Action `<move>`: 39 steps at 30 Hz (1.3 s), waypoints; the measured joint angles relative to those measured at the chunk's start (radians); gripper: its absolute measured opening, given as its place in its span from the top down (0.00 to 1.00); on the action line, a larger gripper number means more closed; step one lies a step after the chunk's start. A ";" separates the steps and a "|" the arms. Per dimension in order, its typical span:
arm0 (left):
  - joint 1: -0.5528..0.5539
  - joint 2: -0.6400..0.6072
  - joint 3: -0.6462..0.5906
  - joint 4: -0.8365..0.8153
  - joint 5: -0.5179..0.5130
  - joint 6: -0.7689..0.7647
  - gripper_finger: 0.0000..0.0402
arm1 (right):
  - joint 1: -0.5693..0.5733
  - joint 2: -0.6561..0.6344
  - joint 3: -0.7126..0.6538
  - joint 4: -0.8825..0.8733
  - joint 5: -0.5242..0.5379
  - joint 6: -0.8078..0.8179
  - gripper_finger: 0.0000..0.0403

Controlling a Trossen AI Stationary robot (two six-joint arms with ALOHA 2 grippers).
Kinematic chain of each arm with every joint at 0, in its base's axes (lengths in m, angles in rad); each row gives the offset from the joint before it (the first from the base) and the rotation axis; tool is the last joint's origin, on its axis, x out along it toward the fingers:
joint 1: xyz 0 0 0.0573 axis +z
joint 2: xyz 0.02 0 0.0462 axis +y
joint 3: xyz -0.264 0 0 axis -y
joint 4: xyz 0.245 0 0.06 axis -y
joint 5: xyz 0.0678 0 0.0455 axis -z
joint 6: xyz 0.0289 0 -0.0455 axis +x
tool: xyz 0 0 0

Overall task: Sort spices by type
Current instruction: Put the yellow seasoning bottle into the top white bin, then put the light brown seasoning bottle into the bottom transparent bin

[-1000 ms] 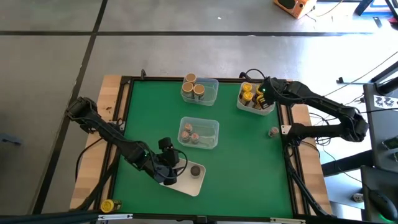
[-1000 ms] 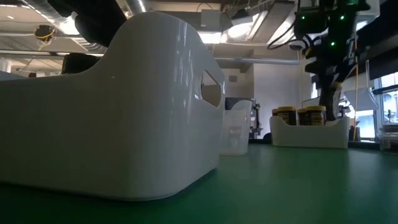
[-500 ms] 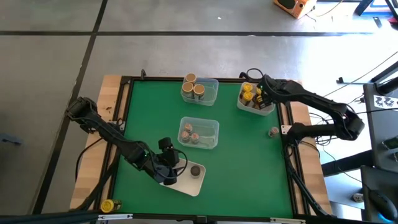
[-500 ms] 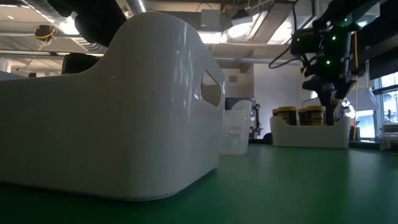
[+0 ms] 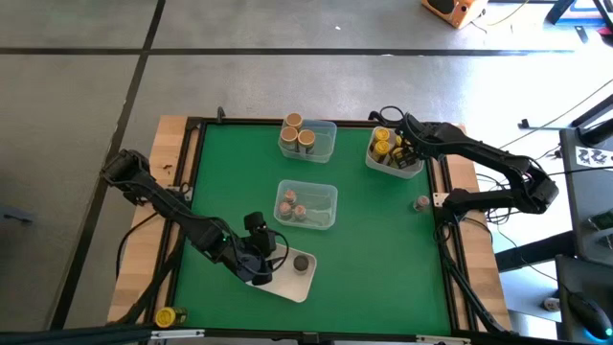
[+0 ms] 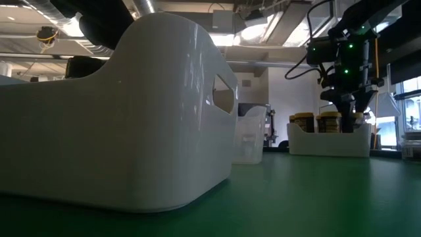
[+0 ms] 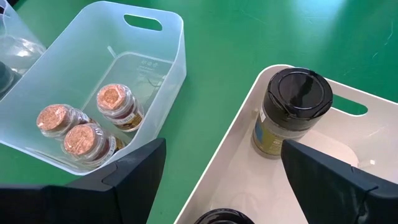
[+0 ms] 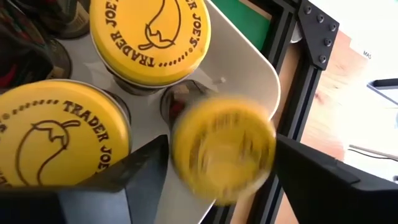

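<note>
right gripper (image 8: 217, 180) apart over blurred yellow-lidded jar (image 8: 222, 148), left gripper (image 7: 214, 180) apart over white tray (image 7: 373, 134)

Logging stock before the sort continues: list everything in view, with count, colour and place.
Table: one, green, wood-edged.
Clear trays: two, far edge and mid-table.
Tan-topped jars: three, in the far clear tray.
Brown-topped jars: three, in the middle clear tray.
White trays: two, far right and near edge.
Yellow-lidded jars: at least three, in the far-right white tray.
Black-lidded jars: two, in the near white tray.
Loose jar: one, on the table just inside the right frame.
Yellow item: one, near-left wooden edge.
Left gripper: dark, open, over the near white tray.
Right gripper: dark, over the yellow-lidded jars.
</note>
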 joint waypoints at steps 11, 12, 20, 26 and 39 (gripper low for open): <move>0.000 0.000 0.000 0.000 0.000 0.000 0.21 | 0.001 0.009 0.015 -0.025 0.057 -0.026 0.15; 0.000 0.000 0.000 0.000 0.000 0.000 0.21 | 0.001 0.002 0.028 -0.042 0.053 -0.027 0.14; 0.000 0.000 0.000 0.000 0.000 -0.002 0.21 | 0.076 -0.107 0.106 -0.185 -0.127 -0.023 0.13; 0.000 0.000 0.000 0.000 0.000 -0.009 0.21 | 0.230 -0.165 0.115 -0.327 -0.161 0.095 0.13; 0.000 0.000 0.000 0.000 0.000 -0.011 0.21 | 0.584 -0.171 0.112 -0.411 -0.245 0.322 0.13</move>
